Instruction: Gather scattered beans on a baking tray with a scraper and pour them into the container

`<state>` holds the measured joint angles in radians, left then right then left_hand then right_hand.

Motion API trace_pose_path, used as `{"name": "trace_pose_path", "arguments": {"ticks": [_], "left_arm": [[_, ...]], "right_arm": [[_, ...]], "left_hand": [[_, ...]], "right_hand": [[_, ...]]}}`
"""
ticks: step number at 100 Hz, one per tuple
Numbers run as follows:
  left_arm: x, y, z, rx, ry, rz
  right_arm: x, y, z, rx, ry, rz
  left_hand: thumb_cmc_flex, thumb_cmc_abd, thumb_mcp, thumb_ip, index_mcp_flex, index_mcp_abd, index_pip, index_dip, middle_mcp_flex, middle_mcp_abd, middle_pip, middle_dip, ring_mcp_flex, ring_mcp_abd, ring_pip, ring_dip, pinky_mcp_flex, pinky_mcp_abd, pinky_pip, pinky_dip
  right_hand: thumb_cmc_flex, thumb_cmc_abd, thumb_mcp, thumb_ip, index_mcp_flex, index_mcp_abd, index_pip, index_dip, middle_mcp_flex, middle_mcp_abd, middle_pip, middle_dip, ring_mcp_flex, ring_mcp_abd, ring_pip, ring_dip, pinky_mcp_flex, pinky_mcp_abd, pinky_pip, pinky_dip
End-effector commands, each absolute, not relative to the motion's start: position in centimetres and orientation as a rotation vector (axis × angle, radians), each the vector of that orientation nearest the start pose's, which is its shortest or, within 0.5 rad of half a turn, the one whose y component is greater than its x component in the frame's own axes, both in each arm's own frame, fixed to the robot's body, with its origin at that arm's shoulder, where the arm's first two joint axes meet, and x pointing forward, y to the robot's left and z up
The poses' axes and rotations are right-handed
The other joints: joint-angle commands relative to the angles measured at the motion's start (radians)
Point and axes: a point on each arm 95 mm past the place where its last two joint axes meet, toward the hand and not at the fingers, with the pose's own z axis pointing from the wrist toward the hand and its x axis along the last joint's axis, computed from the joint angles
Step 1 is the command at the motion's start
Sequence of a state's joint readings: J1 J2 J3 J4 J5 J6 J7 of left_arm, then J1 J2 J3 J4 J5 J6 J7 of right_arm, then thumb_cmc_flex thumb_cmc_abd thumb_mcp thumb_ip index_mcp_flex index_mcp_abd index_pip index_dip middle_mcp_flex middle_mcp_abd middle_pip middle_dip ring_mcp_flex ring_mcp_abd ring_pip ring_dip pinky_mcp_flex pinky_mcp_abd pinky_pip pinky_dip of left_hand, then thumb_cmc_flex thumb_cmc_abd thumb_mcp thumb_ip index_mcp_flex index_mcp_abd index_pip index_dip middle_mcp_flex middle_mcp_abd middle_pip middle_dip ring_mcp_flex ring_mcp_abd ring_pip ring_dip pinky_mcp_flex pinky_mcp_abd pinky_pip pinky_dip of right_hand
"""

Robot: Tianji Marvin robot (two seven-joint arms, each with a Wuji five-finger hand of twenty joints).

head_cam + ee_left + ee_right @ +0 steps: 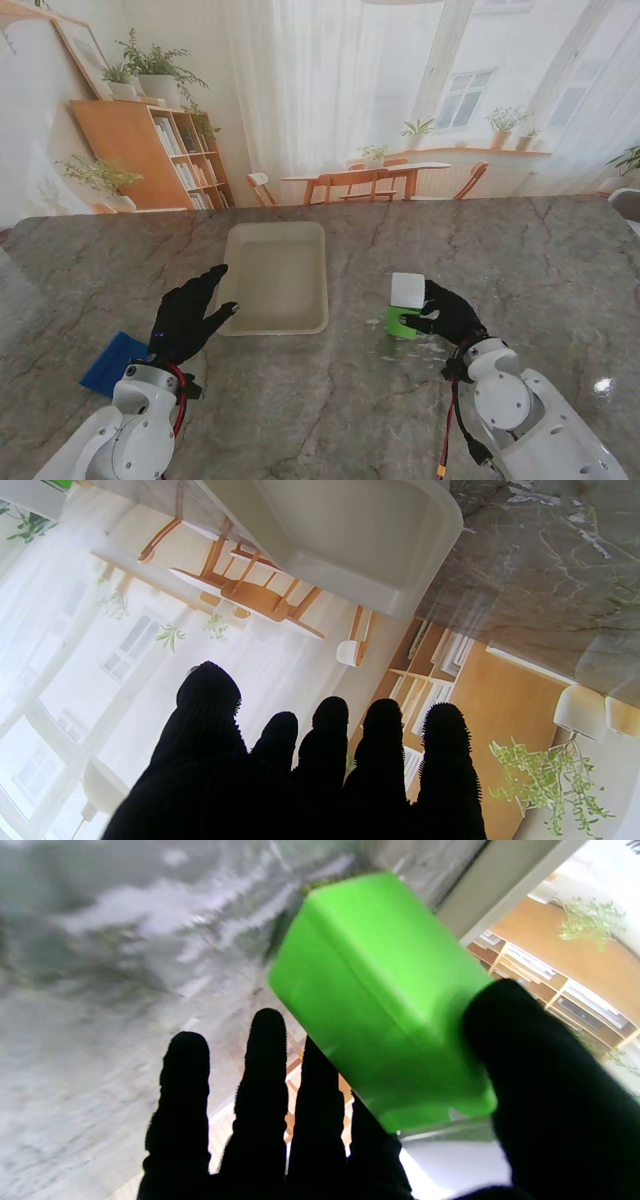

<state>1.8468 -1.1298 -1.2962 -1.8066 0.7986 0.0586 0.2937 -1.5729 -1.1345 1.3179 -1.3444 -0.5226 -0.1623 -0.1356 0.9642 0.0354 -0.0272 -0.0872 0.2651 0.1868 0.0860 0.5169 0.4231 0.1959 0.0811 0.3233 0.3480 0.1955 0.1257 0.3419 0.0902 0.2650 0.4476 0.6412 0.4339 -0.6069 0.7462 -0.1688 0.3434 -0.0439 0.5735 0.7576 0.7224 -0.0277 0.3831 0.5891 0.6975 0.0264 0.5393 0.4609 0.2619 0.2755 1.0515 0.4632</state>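
Observation:
A cream baking tray lies in the middle of the marble table; I cannot make out any beans on it. My left hand hovers open by the tray's near left corner, fingers spread and holding nothing. The left wrist view shows those fingers pointing toward the tray. A blue scraper lies flat on the table to the left of my left wrist. My right hand is opening around a green container with a white top, right of the tray. The thumb is at its side.
The table's far edge runs behind the tray, with a room backdrop of bookshelf, chairs and windows beyond it. Bare marble lies between my two arms.

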Motion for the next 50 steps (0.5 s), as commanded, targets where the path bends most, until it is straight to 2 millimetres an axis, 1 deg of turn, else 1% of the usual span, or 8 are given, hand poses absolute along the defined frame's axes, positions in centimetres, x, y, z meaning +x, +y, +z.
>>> {"name": "trace_pose_path", "arguments": {"ticks": [1,7,13,24,32,39,46,50], "left_arm": [[32.66,-0.03,-31.65,-1.394,1.077,-1.696],[32.65,-0.02,-31.65,-1.394,1.077,-1.694],[32.65,-0.03,-31.66,-1.397,1.075,-1.694],[32.65,-0.05,-31.66,-1.397,1.076,-1.693],[32.64,-0.04,-31.67,-1.397,1.078,-1.692],[32.64,-0.03,-31.69,-1.399,1.077,-1.692],[32.64,-0.02,-31.7,-1.401,1.076,-1.691],[32.64,-0.01,-31.69,-1.401,1.076,-1.69]], "right_arm": [[38.68,-7.61,-40.66,-2.431,-1.532,-2.199],[38.48,-7.8,-40.74,-2.428,-1.537,-2.187],[38.28,-7.95,-40.78,-2.421,-1.536,-2.168],[38.15,-8.1,-40.75,-2.405,-1.52,-2.158],[38.16,-8.23,-40.64,-2.385,-1.527,-2.167],[38.15,-8.29,-40.41,-2.365,-1.525,-2.177],[38.14,-8.34,-40.15,-2.342,-1.527,-2.184],[38.14,-8.37,-40.02,-2.329,-1.532,-2.189]], "left_hand": [[0.032,0.071,-0.015,0.044,0.017,-0.009,0.005,0.01,0.01,-0.014,-0.005,0.015,0.028,-0.015,0.005,0.009,-0.006,0.004,0.018,0.029],[0.035,0.071,-0.015,0.044,0.016,-0.01,0.005,0.011,0.009,-0.015,-0.005,0.015,0.026,-0.016,0.004,0.009,-0.006,0.004,0.018,0.03],[0.037,0.072,-0.015,0.044,0.017,-0.012,0.005,0.011,0.01,-0.015,-0.004,0.015,0.027,-0.015,0.005,0.009,-0.007,0.003,0.019,0.03],[0.038,0.071,-0.017,0.044,0.016,-0.012,0.005,0.011,0.01,-0.018,-0.004,0.016,0.029,-0.018,0.005,0.009,-0.006,0.004,0.02,0.03],[0.04,0.071,-0.016,0.044,0.017,-0.013,0.005,0.011,0.011,-0.018,-0.004,0.016,0.029,-0.015,0.005,0.01,-0.006,0.005,0.02,0.03],[0.04,0.071,-0.017,0.044,0.016,-0.011,0.005,0.011,0.01,-0.016,-0.004,0.016,0.029,-0.016,0.005,0.01,-0.008,0.006,0.019,0.029],[0.041,0.07,-0.017,0.044,0.016,-0.012,0.005,0.011,0.011,-0.017,-0.004,0.016,0.029,-0.016,0.005,0.01,-0.008,0.006,0.019,0.029],[0.041,0.071,-0.016,0.044,0.016,-0.013,0.005,0.012,0.012,-0.018,-0.004,0.016,0.03,-0.017,0.005,0.01,-0.007,0.006,0.02,0.029]], "right_hand": [[0.064,0.101,0.116,0.11,-0.001,0.0,-0.056,0.007,-0.002,0.053,0.018,-0.003,-0.033,0.012,-0.016,0.005,-0.03,0.017,-0.028,0.005],[0.04,0.122,0.084,0.109,-0.023,0.033,-0.138,-0.003,-0.042,0.081,-0.021,-0.014,-0.058,0.033,-0.037,0.002,-0.052,0.025,-0.049,0.007],[0.022,0.154,0.032,0.11,-0.047,0.077,-0.233,-0.015,-0.091,0.111,-0.066,-0.026,-0.094,0.053,-0.066,-0.001,-0.084,0.026,-0.079,0.01],[-0.006,0.191,-0.038,0.111,-0.097,0.137,-0.342,-0.027,-0.181,0.166,-0.146,-0.049,-0.163,0.092,-0.118,-0.008,-0.138,0.031,-0.132,0.017],[-0.034,0.22,-0.078,0.109,-0.129,0.167,-0.383,-0.036,-0.233,0.2,-0.188,-0.065,-0.204,0.114,-0.15,-0.016,-0.164,0.035,-0.161,0.017],[-0.053,0.254,-0.143,0.11,-0.149,0.194,-0.426,-0.046,-0.264,0.225,-0.22,-0.083,-0.225,0.126,-0.18,-0.022,-0.177,0.035,-0.187,0.024],[-0.082,0.287,-0.192,0.108,-0.158,0.198,-0.45,-0.052,-0.286,0.239,-0.236,-0.093,-0.238,0.135,-0.199,-0.025,-0.188,0.035,-0.207,0.03],[-0.126,0.311,-0.217,0.102,-0.164,0.191,-0.455,-0.054,-0.292,0.244,-0.239,-0.095,-0.241,0.137,-0.202,-0.024,-0.189,0.034,-0.208,0.033]]}}
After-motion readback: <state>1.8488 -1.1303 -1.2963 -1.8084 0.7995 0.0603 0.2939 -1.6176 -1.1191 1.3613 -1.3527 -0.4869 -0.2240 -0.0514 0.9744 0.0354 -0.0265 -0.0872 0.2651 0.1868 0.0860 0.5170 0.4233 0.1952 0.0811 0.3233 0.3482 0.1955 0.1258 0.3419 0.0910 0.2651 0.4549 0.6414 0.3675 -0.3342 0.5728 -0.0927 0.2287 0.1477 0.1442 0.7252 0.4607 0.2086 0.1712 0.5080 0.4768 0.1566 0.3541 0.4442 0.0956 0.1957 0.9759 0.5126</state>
